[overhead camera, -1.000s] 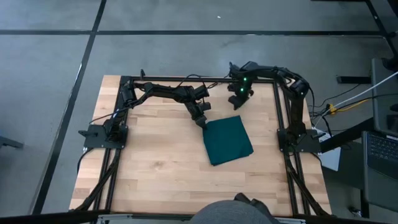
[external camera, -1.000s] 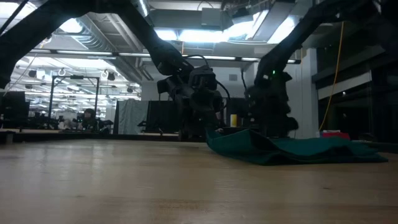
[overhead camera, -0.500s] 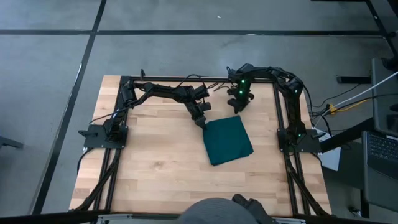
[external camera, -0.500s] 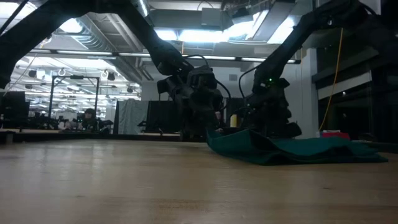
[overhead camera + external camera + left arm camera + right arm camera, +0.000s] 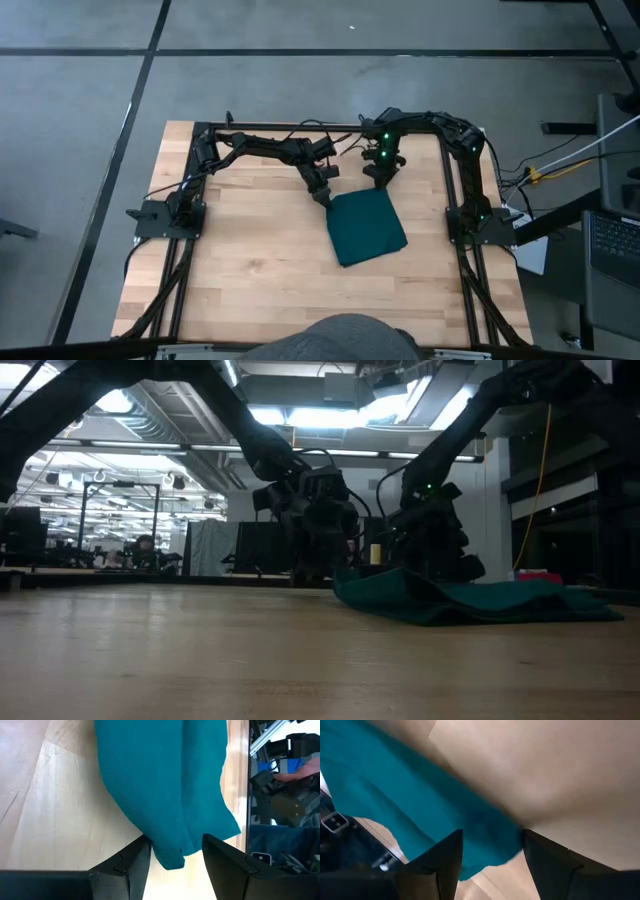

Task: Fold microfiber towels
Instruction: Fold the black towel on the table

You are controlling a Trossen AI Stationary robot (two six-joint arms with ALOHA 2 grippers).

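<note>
- Folded teal towel [image 5: 366, 226] lying flat on the wooden table [image 5: 250, 260], right of the middle, a little tilted.
- Left gripper [image 5: 324, 196] low at the far left corner of the towel; fingers [image 5: 125, 865] spread apart, with the towel corner [image 5: 167, 855] between them, not squeezed.
- Right gripper [image 5: 377, 178] just above the far right corner of the towel; fingers [image 5: 445, 857] also apart, towel edge [image 5: 420, 810] in front of them.
- In the low view, both grippers close together behind the raised far edge of the towel [image 5: 470, 603].
</note>
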